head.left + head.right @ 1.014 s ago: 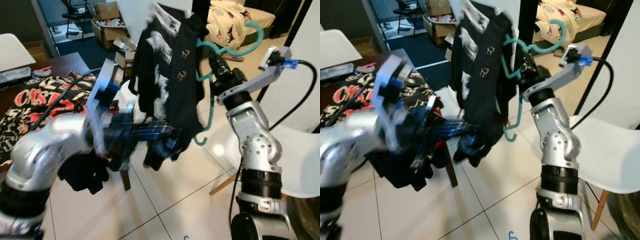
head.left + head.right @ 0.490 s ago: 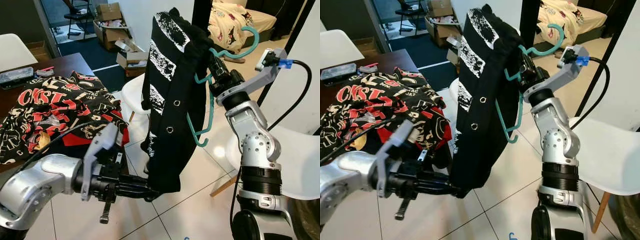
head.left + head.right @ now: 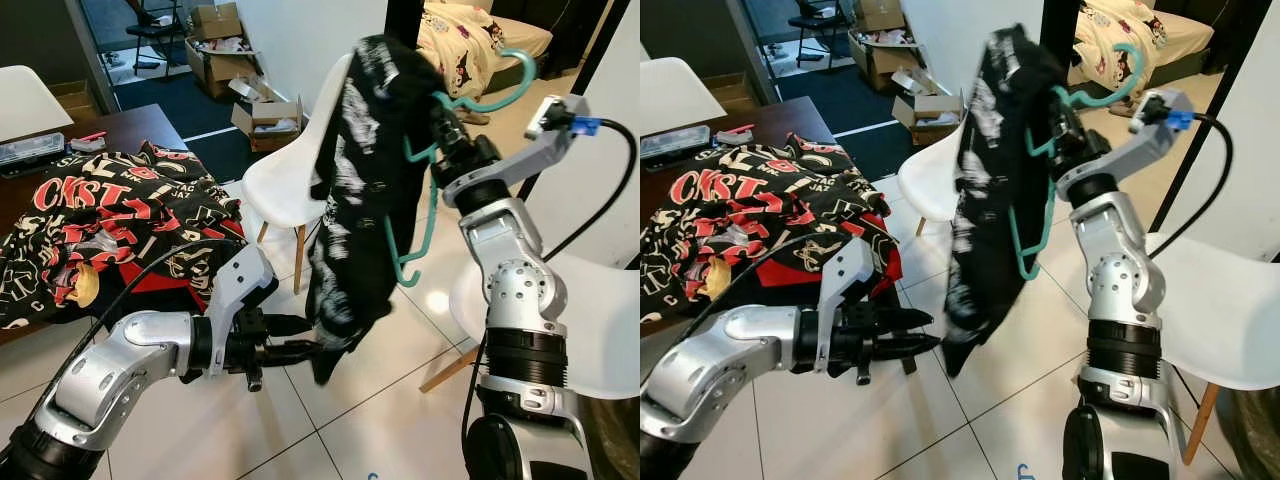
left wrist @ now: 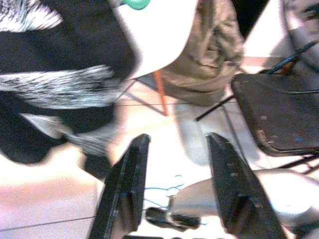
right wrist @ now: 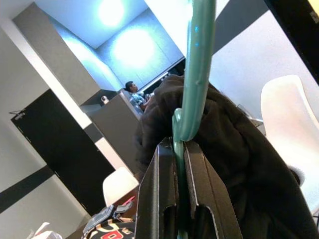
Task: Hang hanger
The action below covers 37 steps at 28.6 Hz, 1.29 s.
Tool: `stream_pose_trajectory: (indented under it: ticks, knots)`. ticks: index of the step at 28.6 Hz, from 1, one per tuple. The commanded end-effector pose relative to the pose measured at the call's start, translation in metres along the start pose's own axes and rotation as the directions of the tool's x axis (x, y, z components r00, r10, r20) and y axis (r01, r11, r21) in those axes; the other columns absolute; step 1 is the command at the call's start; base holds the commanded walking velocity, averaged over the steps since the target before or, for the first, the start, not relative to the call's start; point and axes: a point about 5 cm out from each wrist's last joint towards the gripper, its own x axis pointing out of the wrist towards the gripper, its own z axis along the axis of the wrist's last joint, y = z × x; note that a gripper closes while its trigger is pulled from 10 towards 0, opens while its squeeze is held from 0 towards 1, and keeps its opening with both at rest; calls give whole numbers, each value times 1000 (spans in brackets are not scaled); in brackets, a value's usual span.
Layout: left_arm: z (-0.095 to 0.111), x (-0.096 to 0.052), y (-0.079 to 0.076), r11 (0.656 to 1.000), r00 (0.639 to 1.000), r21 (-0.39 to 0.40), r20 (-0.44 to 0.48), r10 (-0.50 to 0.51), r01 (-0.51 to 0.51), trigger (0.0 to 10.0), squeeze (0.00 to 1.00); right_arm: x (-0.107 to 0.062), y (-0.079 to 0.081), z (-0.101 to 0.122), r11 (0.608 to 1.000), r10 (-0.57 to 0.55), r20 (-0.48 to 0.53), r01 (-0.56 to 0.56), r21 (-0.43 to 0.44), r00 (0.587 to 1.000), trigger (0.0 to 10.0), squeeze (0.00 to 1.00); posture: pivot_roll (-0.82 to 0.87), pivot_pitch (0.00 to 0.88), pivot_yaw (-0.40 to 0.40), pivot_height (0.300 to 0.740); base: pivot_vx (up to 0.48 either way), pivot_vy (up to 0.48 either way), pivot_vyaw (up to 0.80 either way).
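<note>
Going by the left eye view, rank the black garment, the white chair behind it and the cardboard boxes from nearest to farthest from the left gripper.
1. Black garment: its hem hangs just ahead of the left gripper, on the teal hanger.
2. White chair: beyond the garment.
3. Cardboard boxes: far back on the floor.

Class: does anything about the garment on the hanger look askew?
Yes. The black garment is bunched over one side of the teal hanger held by the right end effector, leaving the other arm bare.

Pale tiled floor (image 3: pixel 350 420), white chairs (image 3: pixel 285 175), dark table (image 3: pixel 130 125), perhaps bedding (image 3: pixel 460 40) beyond.
</note>
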Motion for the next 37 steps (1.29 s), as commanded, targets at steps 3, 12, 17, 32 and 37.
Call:
stream_pose_trajectory:
  ticks: [3,12,17,32,37]
  knots:
    - [4,-7,-9,998,998,-3,3,-70,70,10000,1000,4,15,19,996,84,91,-83,-17,992,10000,0,29,50,-7,740,0,0,0]
    - [52,-52,-10,969,993,220,-65,-99,111,10000,1000,-1,27,35,949,310,121,-300,-94,943,10000,0,60,25,2,740,0,0,0]
    - [106,-78,13,929,994,363,104,41,-77,10000,0,-16,25,45,890,444,72,-430,-151,893,10000,0,83,24,4,740,0,0,0]
    - [196,-149,14,879,976,476,196,-97,-8,10000,0,-94,23,42,542,743,-377,-827,-146,553,10000,0,95,31,16,740,0,0,0]
    - [192,-156,21,900,988,433,111,-107,49,10000,0,-101,32,35,472,773,-438,-877,-85,459,10000,0,98,37,25,740,0,0,0]
